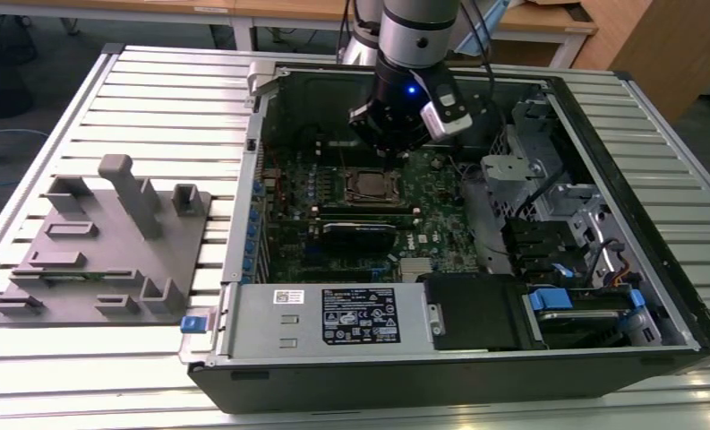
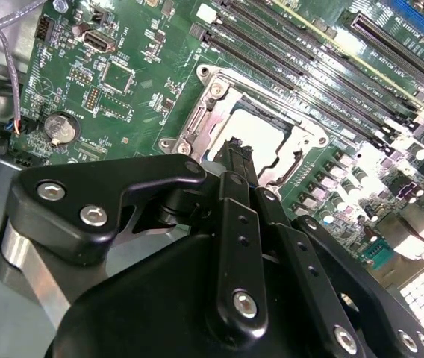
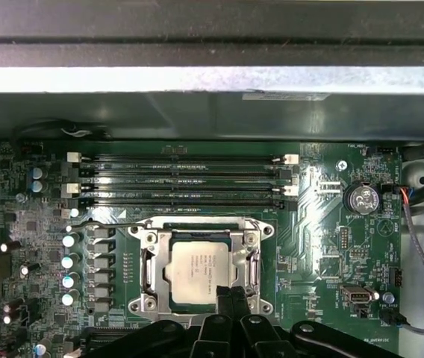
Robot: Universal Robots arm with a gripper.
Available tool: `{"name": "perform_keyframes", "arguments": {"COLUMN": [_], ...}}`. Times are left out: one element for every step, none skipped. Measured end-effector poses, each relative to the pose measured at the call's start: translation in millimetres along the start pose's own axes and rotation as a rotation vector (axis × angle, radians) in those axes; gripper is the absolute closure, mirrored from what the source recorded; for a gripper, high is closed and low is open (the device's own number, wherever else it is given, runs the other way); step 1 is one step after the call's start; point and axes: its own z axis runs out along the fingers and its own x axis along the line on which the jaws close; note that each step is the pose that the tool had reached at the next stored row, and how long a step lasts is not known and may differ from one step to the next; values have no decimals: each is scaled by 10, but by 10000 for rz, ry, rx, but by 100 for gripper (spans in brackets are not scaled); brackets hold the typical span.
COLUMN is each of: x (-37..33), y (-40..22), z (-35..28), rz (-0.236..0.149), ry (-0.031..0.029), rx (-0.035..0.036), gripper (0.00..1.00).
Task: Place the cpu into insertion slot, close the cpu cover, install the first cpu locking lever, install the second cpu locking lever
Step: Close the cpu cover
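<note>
The black two-fingered gripper (image 3: 232, 297) hangs at the near edge of the thin square silver metal cpu cover (image 3: 197, 224), fingers pressed together on nothing. The flat square silver cpu (image 3: 199, 267) lies inside that cover's window. Long black memory slots (image 3: 182, 179) run just beyond the cover.

The open computer case (image 1: 689, 296) on the slatted table (image 1: 151, 81) is taken in whole by the exterior view, looked down on steeply from a raised position well back. The motherboard (image 3: 324, 246) is viewed at close range in both wrist views, past the gripper (image 3: 233, 298); the first is set almost squarely, the second nearer and obliquely. The insertion slot (image 1: 372, 186) is shared by all three views.
</note>
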Motion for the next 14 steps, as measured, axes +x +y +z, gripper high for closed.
{"name": "perform_keyframes", "arguments": {"x": [0,0,0,0,0,0,0,0,0,2,5,10,18,27], "y": [0,0,0,0,0,0,0,0,0,0,0,0,0,0], "z": [0,0,0,0,0,0,0,0,0,0,0,1,2,2], "rz": [-3,-97,-192,-193,-194,-194,-195,-195,-195,-195,-193,-194,-195,-195], "ry": [0,-1,-1,-1,-1,-1,-1,-1,-1,-1,0,-1,-1,-2], "rx": [0,0,0,0,0,0,0,0,0,0,1,0,-1,-1], "gripper": [89,89,89,89,89,89,89,89,89,89,89,89,89,89]}}
